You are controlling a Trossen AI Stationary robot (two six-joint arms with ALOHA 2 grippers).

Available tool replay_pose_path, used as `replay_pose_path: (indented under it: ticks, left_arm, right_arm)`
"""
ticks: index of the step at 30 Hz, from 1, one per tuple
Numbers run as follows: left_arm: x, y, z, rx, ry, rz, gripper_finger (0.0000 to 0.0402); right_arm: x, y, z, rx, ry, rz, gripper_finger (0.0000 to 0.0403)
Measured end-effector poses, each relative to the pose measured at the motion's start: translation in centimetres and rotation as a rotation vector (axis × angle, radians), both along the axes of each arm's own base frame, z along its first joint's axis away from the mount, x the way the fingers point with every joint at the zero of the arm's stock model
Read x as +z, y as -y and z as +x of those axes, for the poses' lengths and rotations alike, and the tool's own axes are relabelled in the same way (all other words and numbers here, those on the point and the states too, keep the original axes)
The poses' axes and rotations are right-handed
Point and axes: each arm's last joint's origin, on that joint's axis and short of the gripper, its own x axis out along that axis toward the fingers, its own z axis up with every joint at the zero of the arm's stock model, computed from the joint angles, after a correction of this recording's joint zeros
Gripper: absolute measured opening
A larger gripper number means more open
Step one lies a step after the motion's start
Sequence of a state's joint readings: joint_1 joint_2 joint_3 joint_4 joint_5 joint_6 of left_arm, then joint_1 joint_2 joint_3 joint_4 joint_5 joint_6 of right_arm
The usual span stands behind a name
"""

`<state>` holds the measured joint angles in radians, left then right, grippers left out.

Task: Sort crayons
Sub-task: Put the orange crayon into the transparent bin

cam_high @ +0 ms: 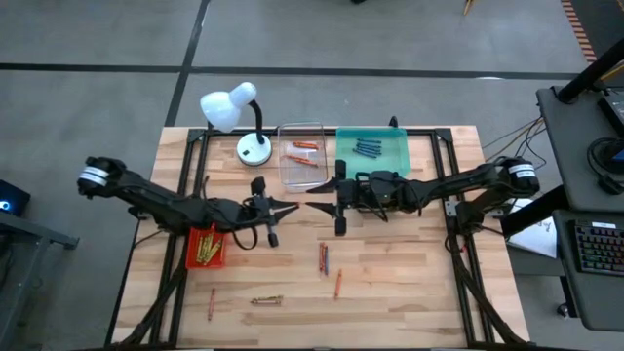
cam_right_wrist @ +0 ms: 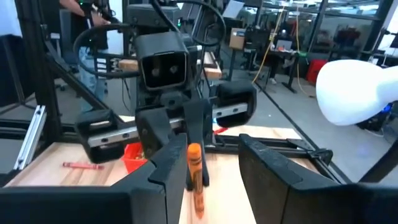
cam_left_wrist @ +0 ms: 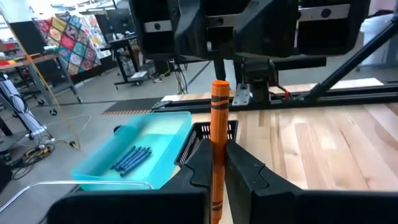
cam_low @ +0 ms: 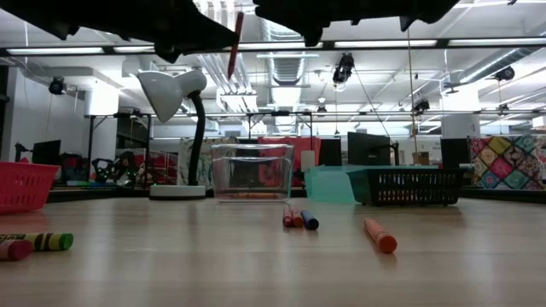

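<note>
Handover at worktop centre: orange crayon (cam_left_wrist: 218, 134) clenched in left tool (cam_high: 285, 206); right tool (cam_high: 318, 207) spread, about to grip. Clear tray (cam_high: 301, 168) at 12 o'clock judged next.

**Two dark arms, white-banded**

Both arms are black, slender and jointed, each with a white band near its outer end. The left gripper (cam_high: 289, 207) and right gripper (cam_high: 314, 207) carry long, tapering black fingers (cam_right_wrist: 163, 163). A boxy black camera housing sits on the left wrist, with black cables looping behind it.
</note>
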<state>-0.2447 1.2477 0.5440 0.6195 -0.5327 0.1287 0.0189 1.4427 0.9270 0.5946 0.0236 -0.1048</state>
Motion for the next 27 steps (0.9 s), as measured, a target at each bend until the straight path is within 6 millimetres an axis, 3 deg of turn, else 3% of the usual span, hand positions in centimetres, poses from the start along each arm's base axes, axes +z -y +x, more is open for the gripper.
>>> replay_pose_path:
  ticks: [11,27]
  left_arm:
    - [-0.1,0.2,1.2,0.008,0.096,0.014,0.0000]
    - [0.1,0.1,1.3,0.016,0.131,0.005,0.0000]
  right_arm:
    - [-0.8,-0.1,0.9,0.035,0.034,-0.027,0.0134]
    - [-0.8,-0.1,1.0,0.032,0.038,-0.026,0.0128]
